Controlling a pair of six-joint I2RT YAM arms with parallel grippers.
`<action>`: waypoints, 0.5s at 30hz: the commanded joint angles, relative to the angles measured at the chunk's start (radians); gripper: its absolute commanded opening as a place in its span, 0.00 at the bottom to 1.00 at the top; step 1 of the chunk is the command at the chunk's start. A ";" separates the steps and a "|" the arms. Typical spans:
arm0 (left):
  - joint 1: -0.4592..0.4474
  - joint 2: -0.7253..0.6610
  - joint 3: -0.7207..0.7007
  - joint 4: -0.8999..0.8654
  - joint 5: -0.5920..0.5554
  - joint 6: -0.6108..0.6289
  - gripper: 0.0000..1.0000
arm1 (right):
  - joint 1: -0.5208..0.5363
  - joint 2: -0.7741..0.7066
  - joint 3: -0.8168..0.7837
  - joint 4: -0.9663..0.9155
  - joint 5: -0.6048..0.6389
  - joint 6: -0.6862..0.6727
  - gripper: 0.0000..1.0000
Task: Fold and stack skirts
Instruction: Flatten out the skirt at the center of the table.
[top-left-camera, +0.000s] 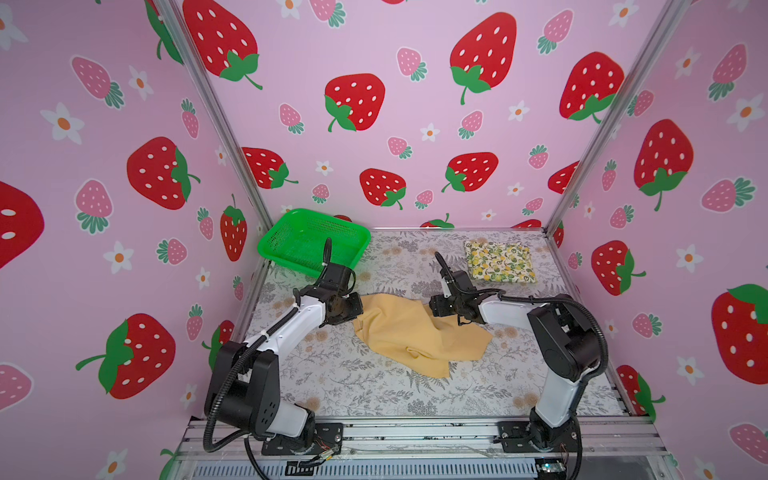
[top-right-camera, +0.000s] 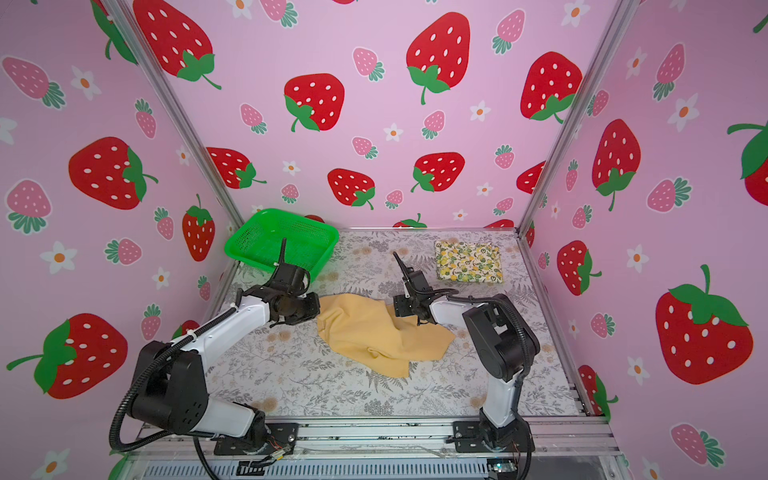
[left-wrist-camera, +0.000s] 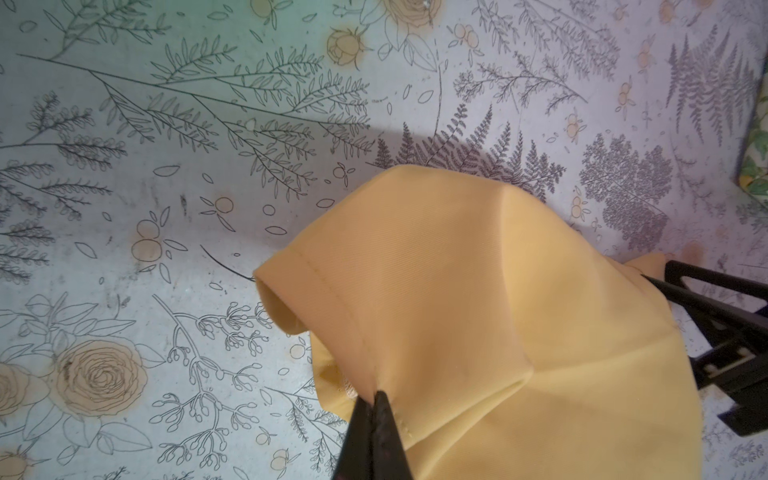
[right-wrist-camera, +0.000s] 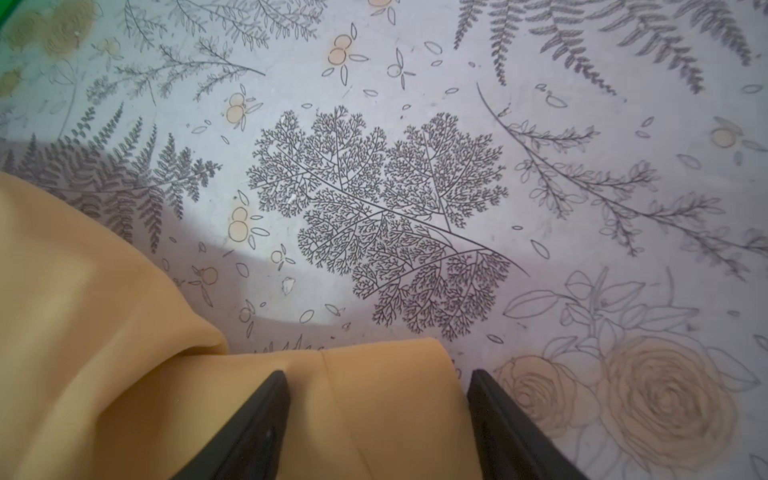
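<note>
Two skirts lie on a floral-patterned table (top-left-camera: 374, 395). The lemon-print skirt (top-left-camera: 500, 262) sits folded into a neat rectangle near the far right corner, well apart from both arms. The mustard skirt (top-left-camera: 419, 332) lies crumpled and unfolded in the middle of the table, between the two arms. A green basket (top-left-camera: 332, 221) stands at the far left corner.

The left fingers (left-wrist-camera: 376, 409) are pressed together, clamped on a stitched hem at one edge of the mustard skirt and raising the cloth into a small tent. The right fingers (right-wrist-camera: 253, 419) stand apart, straddling a rounded fold at the opposite edge (cloth lies between them, but nothing is pinched).

Several things could likely go wrong from here. The right fingers seem lined up on a fold, not a true corner, so a grip there may catch only one layer and spread the skirt lopsided. The left pinch looks narrow and close to the hem; a firm pull apart could slip it free. Pulling before the right side is held would probably just drag the whole skirt sideways.
</note>
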 joint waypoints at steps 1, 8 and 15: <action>0.005 0.019 0.029 -0.007 -0.001 0.002 0.00 | -0.004 0.000 -0.006 -0.007 -0.022 0.001 0.66; 0.005 0.051 0.059 -0.012 0.002 0.011 0.00 | -0.010 0.031 0.005 -0.007 -0.064 0.011 0.36; 0.011 0.075 0.098 -0.014 0.008 0.016 0.00 | -0.022 0.009 0.034 -0.009 -0.081 0.016 0.07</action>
